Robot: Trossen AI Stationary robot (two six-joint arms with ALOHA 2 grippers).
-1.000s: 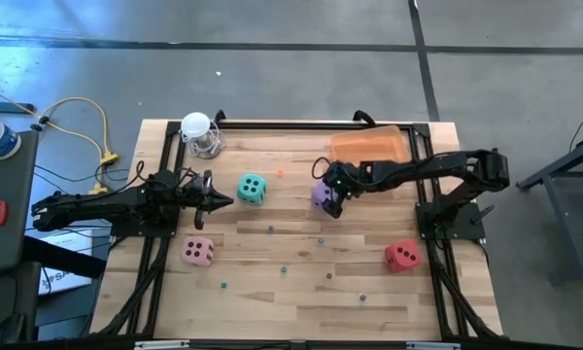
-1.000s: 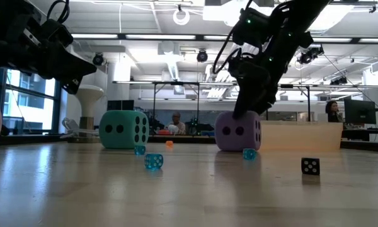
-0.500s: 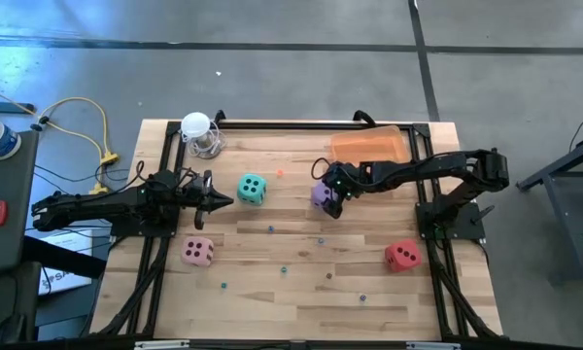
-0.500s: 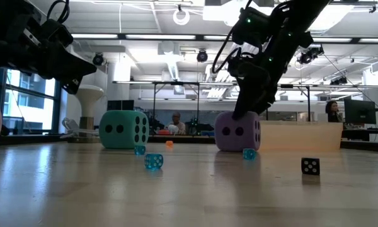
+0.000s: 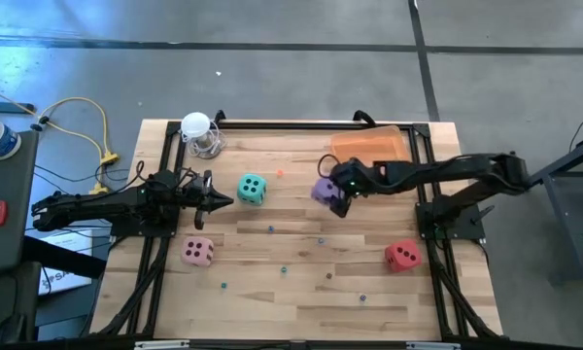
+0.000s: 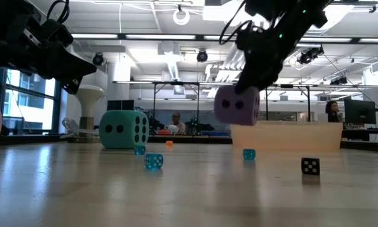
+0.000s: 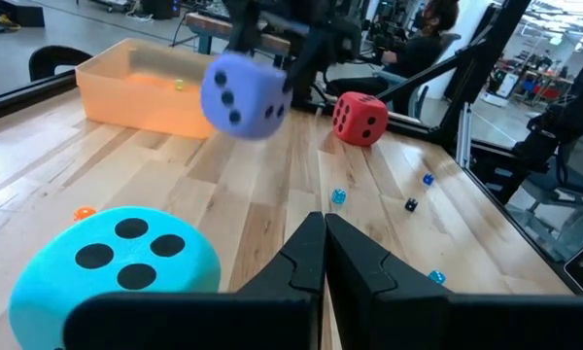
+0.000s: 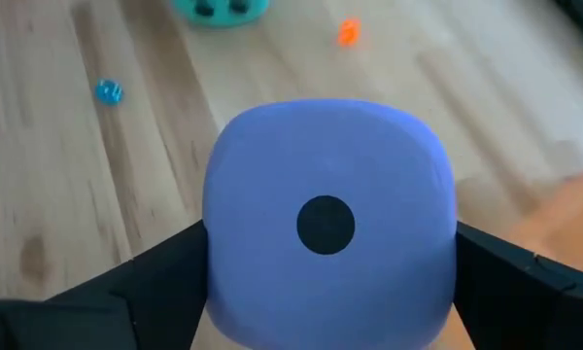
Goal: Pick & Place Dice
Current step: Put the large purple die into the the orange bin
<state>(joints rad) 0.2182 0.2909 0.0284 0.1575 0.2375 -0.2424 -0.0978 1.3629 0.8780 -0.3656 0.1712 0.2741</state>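
Purple die (image 6: 237, 106): hanging clear of the table, just beside the orange tray (image 5: 371, 146), clamped in the right gripper (image 5: 336, 197), likely for carrying trayward. Left gripper (image 5: 225, 201): waiting, fingers together, beside the teal die (image 5: 252, 190).

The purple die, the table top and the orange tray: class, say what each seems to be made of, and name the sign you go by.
Purple die: probably matte foam, judging by rounded corners and no glare. Table top: wooden planks, lightly finished, with grain and seams showing. Orange tray: likely translucent plastic, since its walls glow with light.
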